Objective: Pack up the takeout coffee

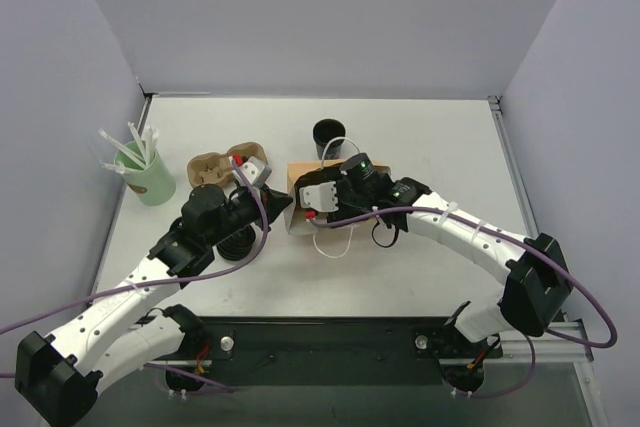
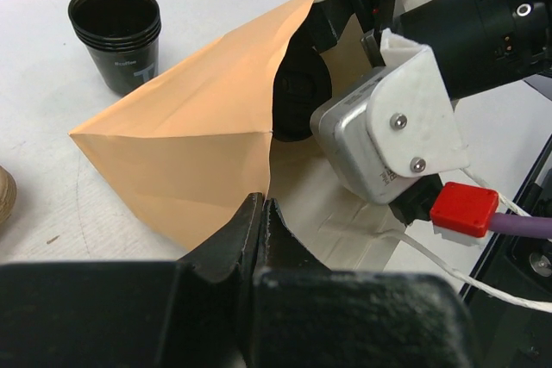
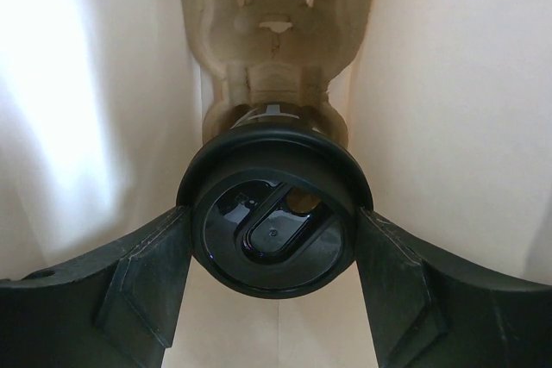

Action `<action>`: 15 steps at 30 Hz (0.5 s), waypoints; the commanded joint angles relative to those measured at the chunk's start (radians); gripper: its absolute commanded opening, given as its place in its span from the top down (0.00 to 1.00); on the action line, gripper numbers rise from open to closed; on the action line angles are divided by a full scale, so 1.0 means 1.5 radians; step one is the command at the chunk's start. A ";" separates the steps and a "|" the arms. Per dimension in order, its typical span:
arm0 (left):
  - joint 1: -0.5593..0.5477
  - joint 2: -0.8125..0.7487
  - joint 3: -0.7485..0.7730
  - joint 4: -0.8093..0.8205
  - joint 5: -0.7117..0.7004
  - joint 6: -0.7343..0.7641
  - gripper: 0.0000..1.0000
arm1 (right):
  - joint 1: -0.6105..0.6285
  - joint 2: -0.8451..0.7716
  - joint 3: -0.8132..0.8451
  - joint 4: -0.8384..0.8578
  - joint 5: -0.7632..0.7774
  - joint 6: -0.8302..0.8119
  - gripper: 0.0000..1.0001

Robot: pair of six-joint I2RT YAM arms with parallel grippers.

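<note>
Pale grey walls (image 1: pixel 300 17) on three sides of a white desk (image 1: pixel 420 137). Near the middle of the desk: brown paper bag (image 2: pixel 190 127), standing upright, mouth turned up. Behind the bag and apart from it: ribbed black stack (image 1: pixel 328 135) of cups, upright, open at the top. At the left of the desk: mint-green cup (image 1: pixel 152 185) holding white straws (image 1: pixel 130 142). Between that cup and the bag: pulp cup carrier (image 1: pixel 215 167), lying flat.

Right fingers (image 3: pixel 147 290) reaching in through the bag's mouth, spread wide and pressed against opposite sides of the takeout coffee (image 3: pixel 274 239) at its lid rim; clamped on it. Takeout coffee located inside the bag, between the pale inner walls, black lid facing the right wrist camera. Directly beyond it in that view: a moulded pulp shape (image 3: pixel 276 32). Cannot tell whether it touches the cup.

Left fingers (image 2: pixel 228 252) pressed together, tips meeting at the left edge of the bag's mouth. Cannot tell whether paper is pinched between them. Left arm stretched low across the desk from the near left corner. Right arm bent in from the near right, wrist just outside the bag.
</note>
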 commanded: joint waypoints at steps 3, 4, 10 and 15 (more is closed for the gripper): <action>0.002 0.001 0.020 0.024 0.010 -0.020 1.00 | -0.006 0.003 -0.008 -0.026 0.005 -0.048 0.63; 0.002 0.002 0.019 0.025 0.010 -0.020 1.00 | -0.007 0.004 -0.011 -0.024 0.009 -0.049 0.63; 0.002 -0.002 0.013 0.028 0.013 -0.020 1.00 | -0.009 0.022 -0.009 0.011 0.025 -0.064 0.65; 0.002 0.001 0.008 0.032 0.021 -0.025 1.00 | -0.011 0.033 -0.008 0.025 0.025 -0.066 0.64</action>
